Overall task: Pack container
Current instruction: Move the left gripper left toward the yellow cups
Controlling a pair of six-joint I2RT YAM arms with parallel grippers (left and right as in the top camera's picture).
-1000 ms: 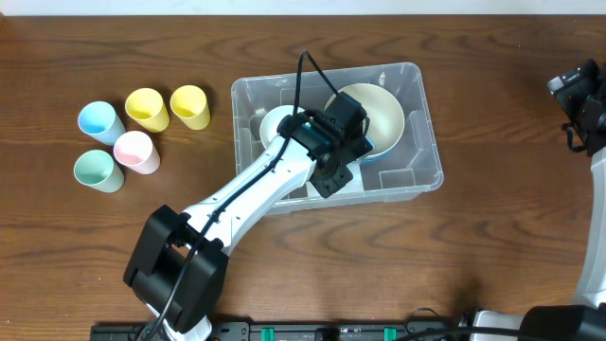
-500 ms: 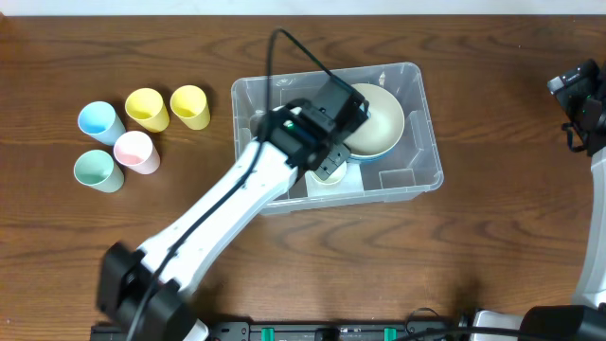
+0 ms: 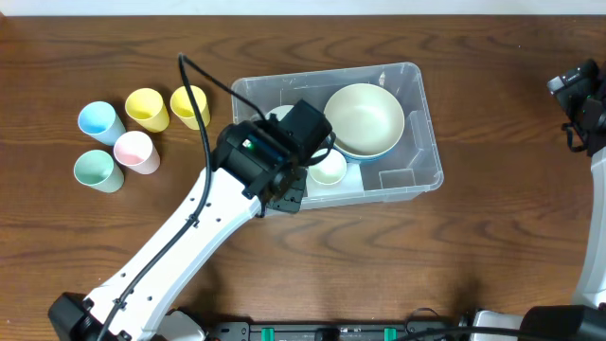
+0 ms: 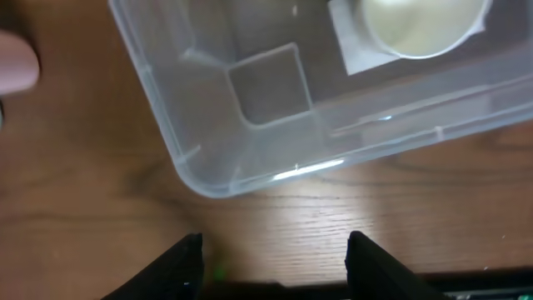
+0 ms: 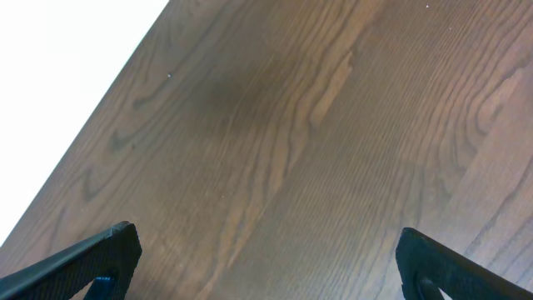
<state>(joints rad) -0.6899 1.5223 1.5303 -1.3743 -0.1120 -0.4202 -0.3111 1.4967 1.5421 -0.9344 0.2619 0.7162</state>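
The clear container (image 3: 434,156) stands in the middle of the table. It holds a large cream bowl (image 3: 365,118) stacked on a blue one, a small cream cup (image 3: 328,169) and a white bowl (image 3: 276,116) mostly hidden by my left arm. My left gripper (image 3: 287,194) is open and empty above the container's front-left corner. In the left wrist view, the open fingers (image 4: 275,258) hang over bare wood just outside that corner (image 4: 200,179), and the cream cup (image 4: 420,25) is inside. My right gripper (image 5: 266,242) is open and empty over bare table.
Several cups stand left of the container: blue (image 3: 98,119), two yellow (image 3: 146,108) (image 3: 189,105), pink (image 3: 135,150) and green (image 3: 97,170). The pink cup shows at the left edge of the left wrist view (image 4: 17,67). My right arm (image 3: 579,104) is at the table's far right edge.
My left gripper has pulled back left and forward from over the bowls. The small cream cup now sits uncovered in the container. The right arm has not moved.
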